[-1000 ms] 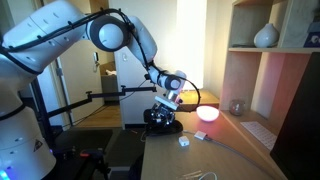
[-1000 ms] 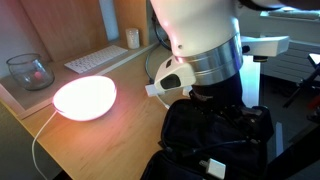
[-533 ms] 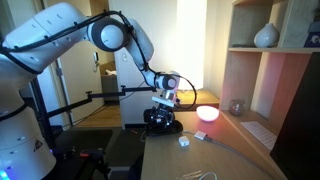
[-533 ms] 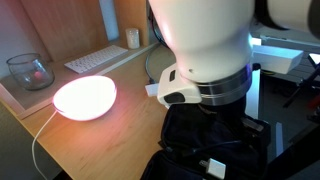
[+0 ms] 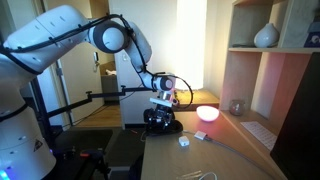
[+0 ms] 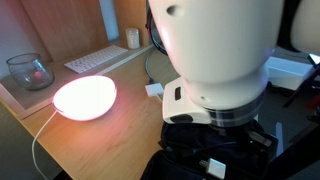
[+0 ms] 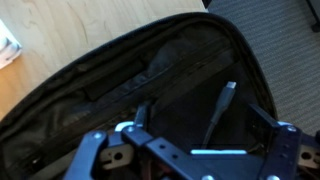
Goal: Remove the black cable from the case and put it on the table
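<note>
The case (image 7: 110, 75) lies open under me in the wrist view, a black case with a dark interior. The black cable (image 7: 219, 113) lies inside it, its plug end pointing up-right. My gripper (image 7: 207, 125) is open, with one finger on each side of the cable, just above it. In both exterior views the gripper (image 5: 165, 104) hangs over the case (image 5: 163, 120) at the edge of the table (image 5: 232, 150). The wrist hides most of the case (image 6: 195, 160) in an exterior view. Whether the fingers touch the cable I cannot tell.
A glowing pink-white lamp (image 6: 85, 97) stands on the table (image 6: 110, 140) beside the case. A keyboard (image 6: 104, 60), a glass bowl (image 6: 28, 70) and a cup (image 6: 133, 38) sit behind it. A small white block (image 5: 184, 142) and pale cables (image 5: 200, 175) lie farther along. Wooden shelving (image 5: 270, 60) lines the side.
The gripper has come down closer over the case, and the wrist now fills more of the close exterior view. The case and lamp have not moved.
</note>
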`<move>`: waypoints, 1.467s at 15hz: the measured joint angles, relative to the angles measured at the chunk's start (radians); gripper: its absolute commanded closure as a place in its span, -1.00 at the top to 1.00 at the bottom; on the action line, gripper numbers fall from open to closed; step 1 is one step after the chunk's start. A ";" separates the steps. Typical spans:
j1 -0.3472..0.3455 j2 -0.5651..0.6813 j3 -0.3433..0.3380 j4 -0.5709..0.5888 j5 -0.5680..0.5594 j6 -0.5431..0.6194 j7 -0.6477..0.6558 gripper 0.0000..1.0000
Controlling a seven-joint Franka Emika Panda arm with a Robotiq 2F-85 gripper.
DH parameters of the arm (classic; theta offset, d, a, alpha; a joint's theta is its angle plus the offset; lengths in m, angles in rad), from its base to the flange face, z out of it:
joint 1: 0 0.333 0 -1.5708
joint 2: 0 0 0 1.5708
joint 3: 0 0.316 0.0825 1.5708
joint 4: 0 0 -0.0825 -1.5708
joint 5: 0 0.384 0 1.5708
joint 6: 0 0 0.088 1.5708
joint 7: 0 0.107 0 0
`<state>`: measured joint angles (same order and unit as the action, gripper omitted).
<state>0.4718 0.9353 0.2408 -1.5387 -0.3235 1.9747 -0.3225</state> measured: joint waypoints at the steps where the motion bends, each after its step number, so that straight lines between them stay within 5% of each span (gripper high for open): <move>1: 0.005 0.002 0.000 0.000 -0.008 -0.001 0.000 1.00; 22: 0.025 0.004 -0.003 0.034 -0.046 -0.088 0.018 1.00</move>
<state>0.4968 0.9396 0.2379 -1.5048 -0.3693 1.8872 -0.3043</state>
